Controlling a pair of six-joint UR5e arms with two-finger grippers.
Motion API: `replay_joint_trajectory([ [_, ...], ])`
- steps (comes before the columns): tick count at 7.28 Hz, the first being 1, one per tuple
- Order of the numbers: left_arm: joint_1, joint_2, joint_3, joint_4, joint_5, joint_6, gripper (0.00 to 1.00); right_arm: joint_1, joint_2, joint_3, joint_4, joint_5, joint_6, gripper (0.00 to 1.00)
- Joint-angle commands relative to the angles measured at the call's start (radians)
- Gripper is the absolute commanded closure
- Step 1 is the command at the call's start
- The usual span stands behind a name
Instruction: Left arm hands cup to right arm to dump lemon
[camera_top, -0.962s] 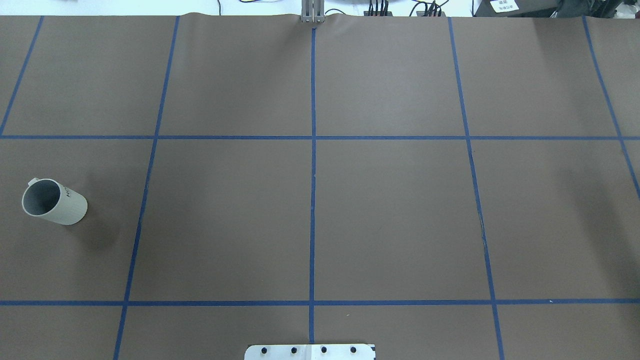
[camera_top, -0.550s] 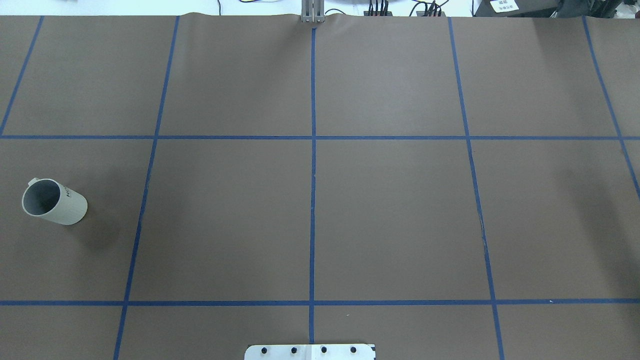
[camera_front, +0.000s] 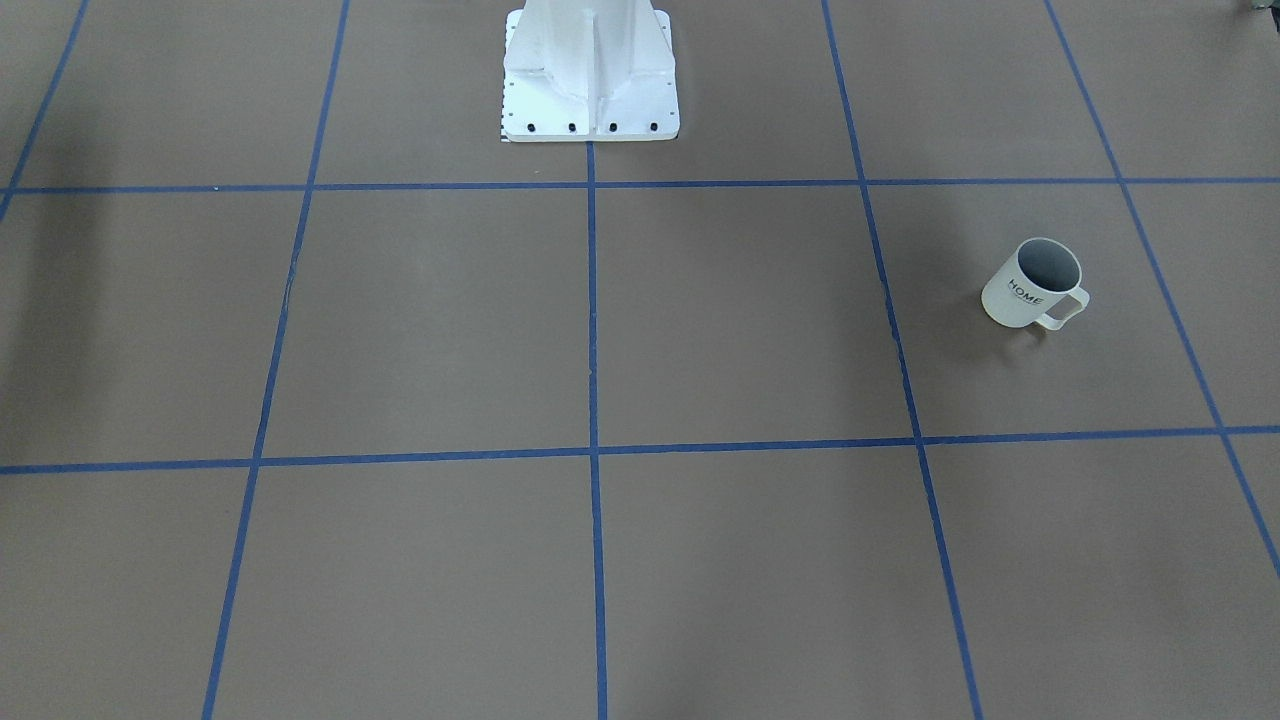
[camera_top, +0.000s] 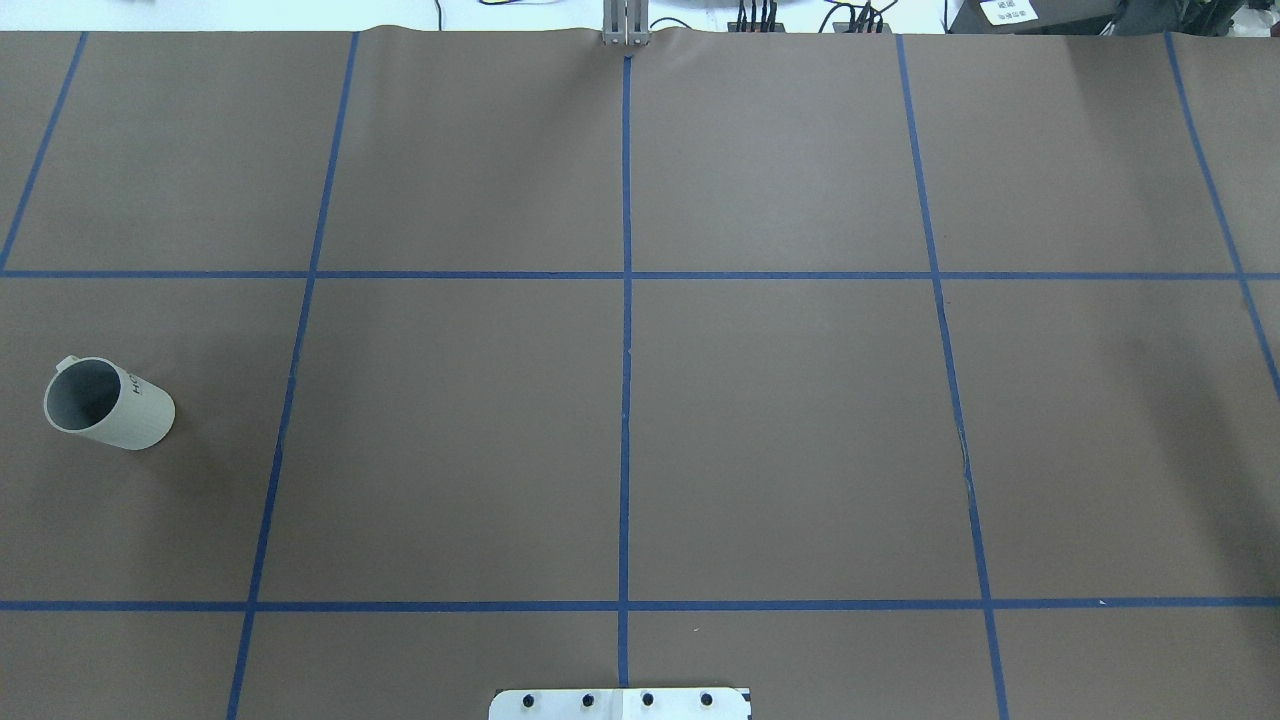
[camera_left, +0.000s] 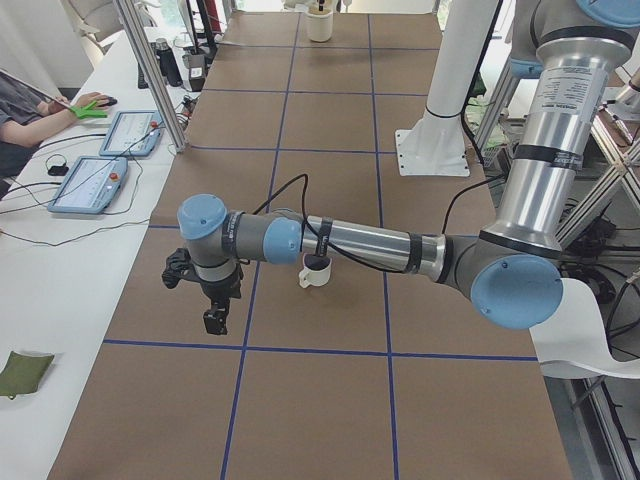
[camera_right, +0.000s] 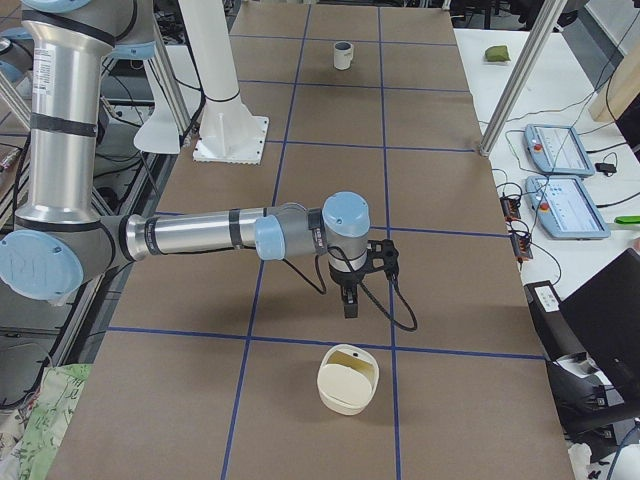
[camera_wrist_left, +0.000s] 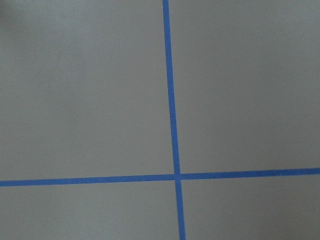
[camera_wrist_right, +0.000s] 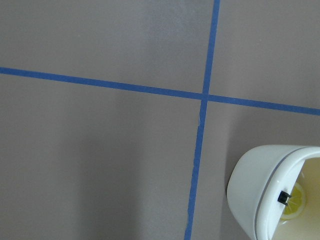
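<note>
The cup (camera_top: 108, 403), a white mug lettered "HOME", stands upright at the table's left end, handle away from the robot. It also shows in the front-facing view (camera_front: 1035, 283), half hidden behind my left arm in the left view (camera_left: 312, 275), and far off in the right view (camera_right: 343, 55). Its inside looks grey and no lemon shows in it. My left gripper (camera_left: 215, 320) hangs fingers-down beside the cup, nearer the table's end; whether it is open I cannot tell. My right gripper (camera_right: 347, 303) hangs fingers-down near a cream bowl (camera_right: 348, 378); open or shut I cannot tell. A yellow slice-lined lemon piece (camera_wrist_right: 293, 197) lies in that bowl (camera_wrist_right: 260, 185).
The white robot pedestal (camera_front: 590, 80) stands at the table's robot side. Aluminium posts (camera_left: 150, 70) (camera_right: 520, 80) rise at the far edge, with tablets (camera_left: 90, 185) (camera_right: 565, 150) and an operator's hand (camera_left: 85, 105) on the side desk. Blue tape lines grid the brown table (camera_top: 780, 420).
The cup has not moved. The faint shadow on the table beside it has thinned a little. No arm shows in the overhead view.
</note>
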Motion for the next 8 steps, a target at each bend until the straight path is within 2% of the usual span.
replay_joint_trajectory([
  [1,-0.029,0.095,-0.043,-0.001,-0.1,0.054,0.0,-0.001,0.008,-0.004,-0.006,0.003,0.001,0.0],
  [3,-0.029,0.155,-0.14,-0.001,-0.089,0.043,0.0,0.0,0.011,-0.024,-0.008,0.067,0.001,0.0],
  [5,-0.026,0.152,-0.142,-0.001,-0.023,-0.009,0.0,0.0,0.011,-0.023,-0.006,0.069,0.001,0.0],
  [8,-0.024,0.152,-0.142,-0.003,-0.023,-0.01,0.0,0.01,0.011,-0.015,-0.006,0.066,-0.002,0.0],
])
